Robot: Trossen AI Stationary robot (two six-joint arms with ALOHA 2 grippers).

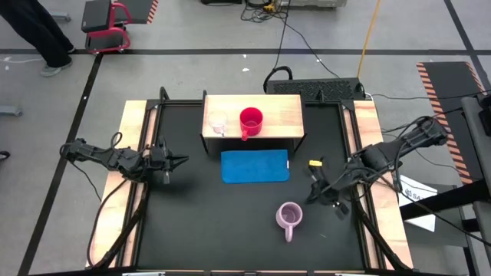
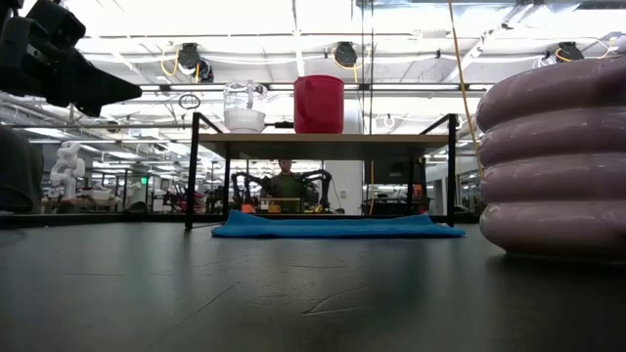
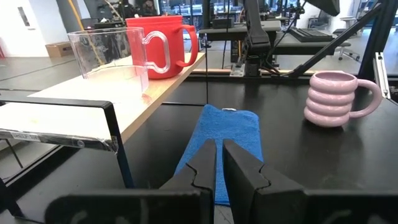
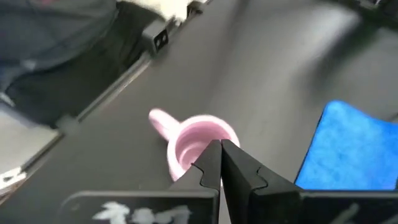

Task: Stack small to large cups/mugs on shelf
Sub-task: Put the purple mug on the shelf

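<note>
The shelf [image 1: 288, 111] stands at the table's far middle, and a clear glass cup [image 1: 219, 123] and a red mug [image 1: 251, 120] stand upright on its top board. They also show in the left wrist view: the glass cup [image 3: 109, 53] and the red mug [image 3: 155, 43]. The lilac ribbed mug [image 1: 289, 217] stands upright on the black table near the front, handle toward the near edge. My right gripper [image 1: 312, 197] hovers shut just right of and above it, tipped downward, and the mug's mouth [image 4: 199, 146] shows past its fingers. My left gripper [image 1: 181, 161] waits shut and level at the left.
A blue mat [image 1: 255, 165] lies flat in front of the shelf. A small yellow piece [image 1: 314, 163] is on my right gripper, right of the mat. Wooden side rails [image 1: 134, 146] run along both table sides. A person [image 1: 38, 34] stands beyond the far left corner.
</note>
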